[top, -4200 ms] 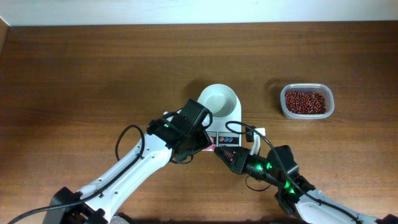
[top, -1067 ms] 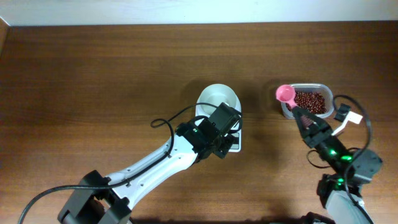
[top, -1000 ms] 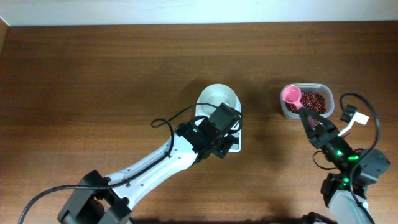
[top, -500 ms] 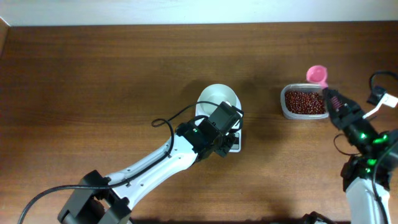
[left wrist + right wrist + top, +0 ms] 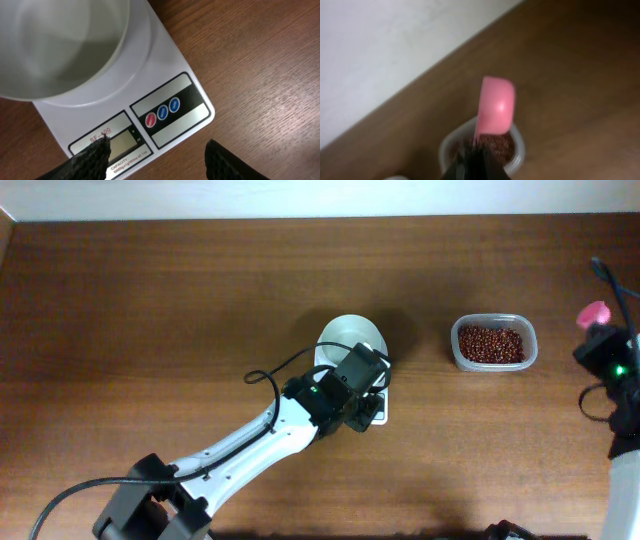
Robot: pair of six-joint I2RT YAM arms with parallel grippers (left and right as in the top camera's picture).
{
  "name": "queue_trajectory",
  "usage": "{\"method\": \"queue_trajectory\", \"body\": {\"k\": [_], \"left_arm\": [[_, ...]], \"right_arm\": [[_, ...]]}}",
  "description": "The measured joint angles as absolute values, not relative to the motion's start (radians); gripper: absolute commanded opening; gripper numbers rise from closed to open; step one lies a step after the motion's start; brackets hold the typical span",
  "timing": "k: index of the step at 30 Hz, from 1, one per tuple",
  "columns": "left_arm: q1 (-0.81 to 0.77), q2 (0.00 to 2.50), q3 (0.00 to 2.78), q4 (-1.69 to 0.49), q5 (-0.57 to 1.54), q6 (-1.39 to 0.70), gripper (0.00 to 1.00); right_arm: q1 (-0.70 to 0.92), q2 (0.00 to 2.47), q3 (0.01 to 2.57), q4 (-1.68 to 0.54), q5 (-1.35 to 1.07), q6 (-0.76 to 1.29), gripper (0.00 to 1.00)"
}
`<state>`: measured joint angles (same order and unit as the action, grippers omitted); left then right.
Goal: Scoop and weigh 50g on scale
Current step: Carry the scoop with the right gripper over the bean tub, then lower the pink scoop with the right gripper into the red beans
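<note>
**Overhead:** the left pincer (image 5: 365, 405) hangs over the scale (image 5: 350, 340) at mid-desk (image 5: 150, 300). The beans (image 5: 491, 344) fill a clear tub (image 5: 531, 360), with the right pincer (image 5: 600, 340) well apart from it.

**Left wrist:** jaws parted, empty, above the display (image 5: 122, 147).

**Right wrist:** pincer clamped on a pink scoop (image 5: 496, 111).

**Risks:** a fast swing back could scatter beans, and the low left pincer could touch the scale and falsify the reading.

The left tool (image 5: 365, 408) and its arm hang over the front of the scale (image 5: 350, 340) and block that side. Bare surface (image 5: 420, 380) lies between the scale and the tub (image 5: 533, 340). The right tool (image 5: 600, 335) and pink scoop (image 5: 592, 313) sit right of the tub, apart from it.
</note>
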<state>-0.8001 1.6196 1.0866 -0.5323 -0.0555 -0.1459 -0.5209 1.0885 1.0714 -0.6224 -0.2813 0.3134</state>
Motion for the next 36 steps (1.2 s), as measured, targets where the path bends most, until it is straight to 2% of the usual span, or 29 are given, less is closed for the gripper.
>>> {"method": "queue_trajectory", "body": {"k": [3,6,7,8,12,20,22,27,36], "left_arm": [[-0.8,1.62,1.087,-0.533,-0.055,-0.146,0.73],[-0.8,1.62,1.087,-0.533,-0.055,-0.146,0.82],[-0.8,1.62,1.087,-0.533,-0.055,-0.148,0.82],[-0.8,1.62,1.087,-0.533,-0.056,-0.146,0.86],[-0.8,1.62,1.087,-0.533,-0.055,-0.146,0.88],[-0.8,1.62,1.087,-0.534,-0.055,-0.146,0.97],[-0.8,1.62,1.087,-0.534,-0.055,-0.145,1.0],[-0.8,1.62,1.087,-0.534,-0.055,-0.146,0.99],[-0.8,1.62,1.087,-0.534,-0.055,-0.146,0.99]], "right_arm": [[-0.521,1.016,1.12,-0.899,-0.18,0.284,0.04],[-0.521,0.994,1.122,-1.062,-0.214,0.211,0.04],[-0.521,0.995,1.122,-1.076,-0.276,0.172,0.04],[-0.521,0.996,1.122,-1.09,-0.35,0.123,0.04],[-0.521,1.04,1.122,-1.091,-0.507,0.044,0.04],[-0.524,1.425,1.162,-1.157,-0.722,-0.113,0.04],[-0.538,1.438,1.166,-1.162,-0.727,-0.137,0.04],[-0.65,1.438,1.178,-1.18,-0.795,-0.162,0.04],[-0.659,1.438,1.179,-1.226,-1.019,-0.168,0.04]]}}
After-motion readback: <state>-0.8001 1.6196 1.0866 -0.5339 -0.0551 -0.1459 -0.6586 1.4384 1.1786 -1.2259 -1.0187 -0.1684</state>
